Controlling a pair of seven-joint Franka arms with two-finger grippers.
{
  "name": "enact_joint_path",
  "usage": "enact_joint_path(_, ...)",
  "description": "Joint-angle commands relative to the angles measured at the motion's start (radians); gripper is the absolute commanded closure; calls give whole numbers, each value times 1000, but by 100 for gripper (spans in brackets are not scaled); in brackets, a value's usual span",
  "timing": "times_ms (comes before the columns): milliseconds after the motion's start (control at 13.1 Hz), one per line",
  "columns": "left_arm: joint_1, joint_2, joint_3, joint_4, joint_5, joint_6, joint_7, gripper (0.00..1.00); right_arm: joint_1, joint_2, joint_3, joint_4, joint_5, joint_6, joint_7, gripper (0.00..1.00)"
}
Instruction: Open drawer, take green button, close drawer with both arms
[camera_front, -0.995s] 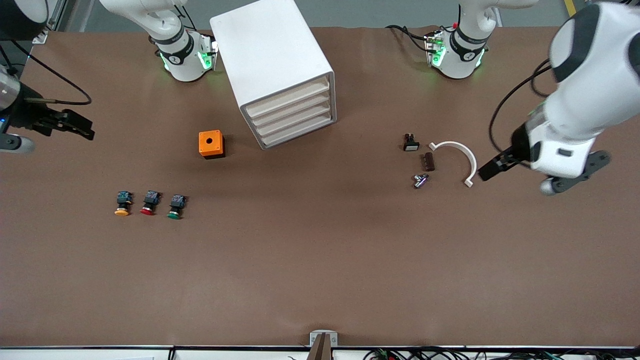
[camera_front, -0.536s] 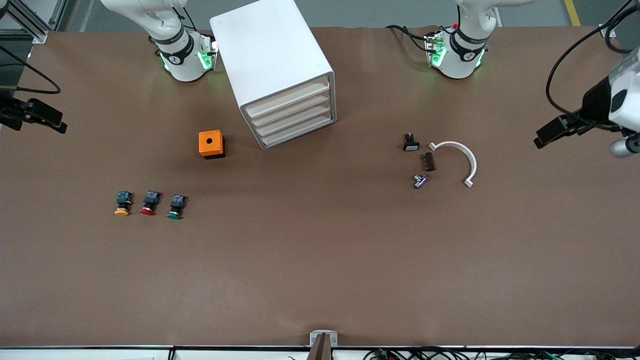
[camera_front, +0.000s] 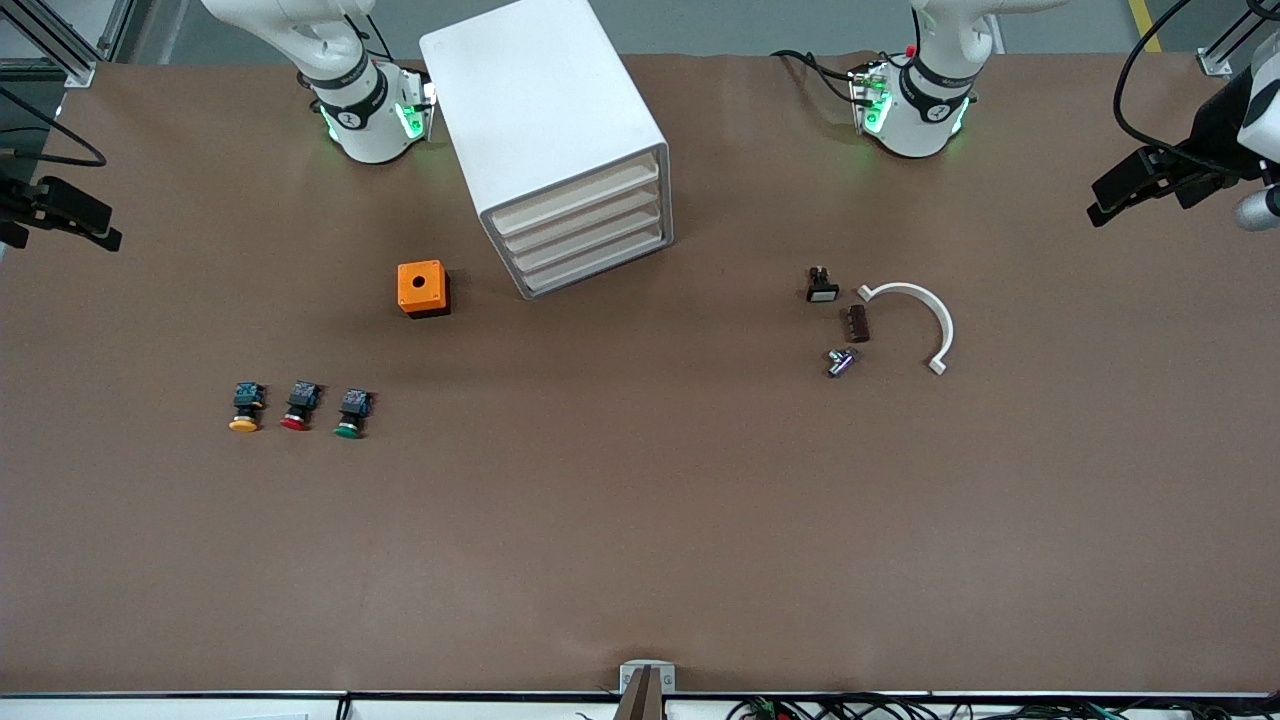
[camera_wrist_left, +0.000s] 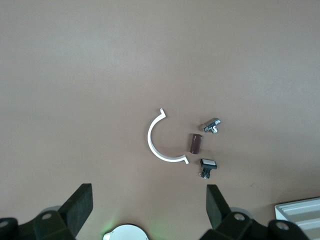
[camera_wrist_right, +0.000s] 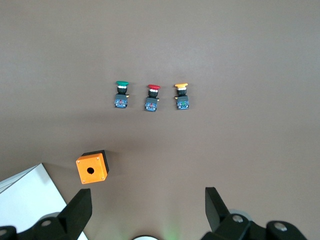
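Observation:
The white cabinet (camera_front: 545, 120) stands between the arm bases. Its four slat drawers are all shut, and the drawer (camera_front: 590, 246) is third from the top. The green button (camera_front: 349, 412) lies on the table toward the right arm's end, beside a red-capped button (camera_front: 299, 405) and a yellow-capped button (camera_front: 245, 408). It also shows in the right wrist view (camera_wrist_right: 121, 95). My right gripper (camera_front: 105, 238) (camera_wrist_right: 148, 205) is open and empty, high at the right arm's end of the table. My left gripper (camera_front: 1100, 210) (camera_wrist_left: 150, 205) is open and empty, high at the left arm's end.
An orange box (camera_front: 422, 288) with a hole sits beside the cabinet. A white curved piece (camera_front: 925, 305), a small black part (camera_front: 822, 285), a brown part (camera_front: 858, 323) and a metal part (camera_front: 841, 361) lie toward the left arm's end.
Both grippers have drawn outward to the table's ends. The left gripper left the spot beside the white curved piece and moved toward the bases. Nothing on the table moved.

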Motion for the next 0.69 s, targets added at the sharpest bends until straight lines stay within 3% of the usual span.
enact_joint_path(0, 17, -12, -4, -23, 1, 1, 30, 0, -8, 17, 7, 49, 13, -33, -9, 0)
enact_joint_path(612, 9, 33, -13, 0, 13, 0, 72, 0, -8, 17, 7, 50, 22, -37, -15, 0)
